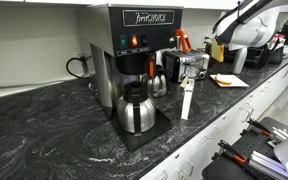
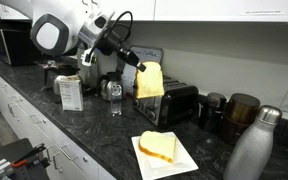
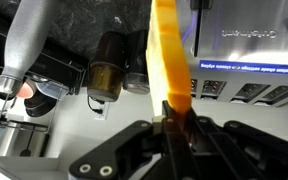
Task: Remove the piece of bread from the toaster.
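My gripper point(image 2: 137, 64) is shut on the top edge of the piece of bread point(image 2: 150, 81), a yellowish slice hanging upright in the air beside the chrome toaster point(image 2: 175, 103). The slice is clear of the slots. In an exterior view the gripper point(image 1: 217, 42) holds the bread point(image 1: 216, 51) to the right of the toaster point(image 1: 190, 66). In the wrist view the jaws point(image 3: 169, 125) pinch the orange slice point(image 3: 168, 55) edge-on.
A steel-and-black coffee maker point(image 1: 134, 45) with a round carafe point(image 1: 136, 110) stands on the dark counter. A white plate point(image 2: 183, 160) holding another slice lies in front of the toaster. A steel bottle point(image 2: 252, 150), a white box point(image 2: 71, 93) and a glass point(image 2: 115, 96) stand nearby.
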{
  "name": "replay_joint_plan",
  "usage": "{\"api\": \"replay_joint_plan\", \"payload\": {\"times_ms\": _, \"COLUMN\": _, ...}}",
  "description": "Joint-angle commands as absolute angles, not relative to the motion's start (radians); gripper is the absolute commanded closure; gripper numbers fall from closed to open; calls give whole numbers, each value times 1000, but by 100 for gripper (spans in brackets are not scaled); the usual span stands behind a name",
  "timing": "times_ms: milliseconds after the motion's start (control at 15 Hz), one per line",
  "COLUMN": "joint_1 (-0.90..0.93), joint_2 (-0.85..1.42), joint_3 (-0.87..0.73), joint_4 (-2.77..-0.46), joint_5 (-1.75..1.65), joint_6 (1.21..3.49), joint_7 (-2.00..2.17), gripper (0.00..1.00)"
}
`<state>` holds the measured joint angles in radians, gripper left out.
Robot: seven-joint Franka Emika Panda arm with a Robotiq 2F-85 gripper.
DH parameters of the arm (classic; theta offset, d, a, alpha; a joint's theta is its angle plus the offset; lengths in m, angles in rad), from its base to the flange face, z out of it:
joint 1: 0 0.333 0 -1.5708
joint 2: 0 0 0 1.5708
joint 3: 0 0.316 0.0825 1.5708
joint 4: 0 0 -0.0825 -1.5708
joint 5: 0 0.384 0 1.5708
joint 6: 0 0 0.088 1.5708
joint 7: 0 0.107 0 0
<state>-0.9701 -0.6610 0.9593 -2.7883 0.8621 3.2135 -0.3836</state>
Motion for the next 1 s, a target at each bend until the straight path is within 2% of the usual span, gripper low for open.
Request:
{"api": "replay_joint_plan", "payload": {"times_ms": 0, "joint_1": -1053, "joint_2": -802, "joint_3": 1025, "joint_4": -2788, "joint_5": 873, "joint_6": 3069, "joint_7": -330, "gripper": 97}}
{"api": "replay_joint_plan", "payload": {"times_ms": 333, "joint_1": -1093, "joint_2": -884, "joint_3": 1046, "joint_4": -2788, "joint_5": 852, "joint_6": 2918, "joint_7": -265, "gripper": 97}}
{"api": "replay_joint_plan", "payload": {"times_ms": 933, "joint_1": -1204, "joint_2": -881, "joint_3": 979, "joint_4": -2794, "joint_5": 843, "joint_6": 2851, "joint_7": -367, "gripper": 97}}
